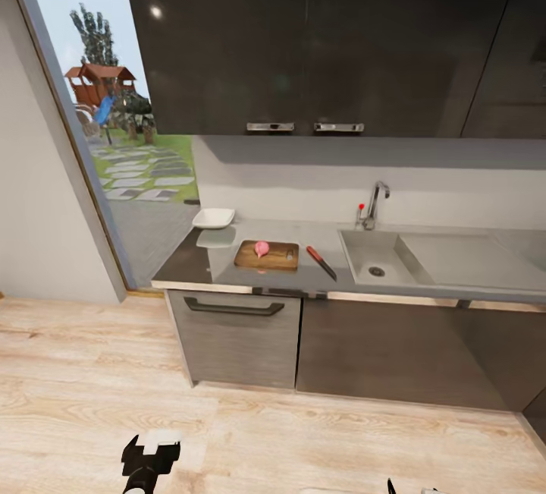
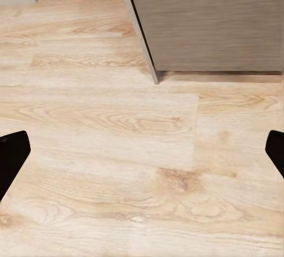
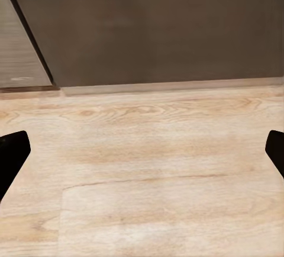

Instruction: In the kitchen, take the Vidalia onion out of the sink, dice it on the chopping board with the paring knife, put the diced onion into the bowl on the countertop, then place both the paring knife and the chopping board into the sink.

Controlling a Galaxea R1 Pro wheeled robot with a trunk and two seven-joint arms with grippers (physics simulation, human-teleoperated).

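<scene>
Down low, the left gripper (image 1: 149, 454) hangs over the wood floor (image 1: 91, 395), fingers spread wide with nothing between them. The right gripper (image 3: 142, 150) looks just as wide and empty in its wrist view, floor planks showing between the tips. Both arms are well short of the cabinets (image 1: 303, 346).

Up on the countertop (image 1: 189, 266), the onion (image 1: 262, 249) sits whole on the board (image 1: 267, 255), out of the sink (image 1: 377, 259) and not yet cut. The knife (image 1: 321, 262) lies just beside the board, on the sink side, red handle towards the wall. The bowl (image 1: 214, 218) waits behind the board's far left corner, near the counter's end.

Risks, as I judge it: that onion is round and loose, so a nudge to the board could roll it off. The knife lies flat, so a poor pinch on the slim handle may skid it towards the basin. And the base must close in squarely, or the reach comes up short.
</scene>
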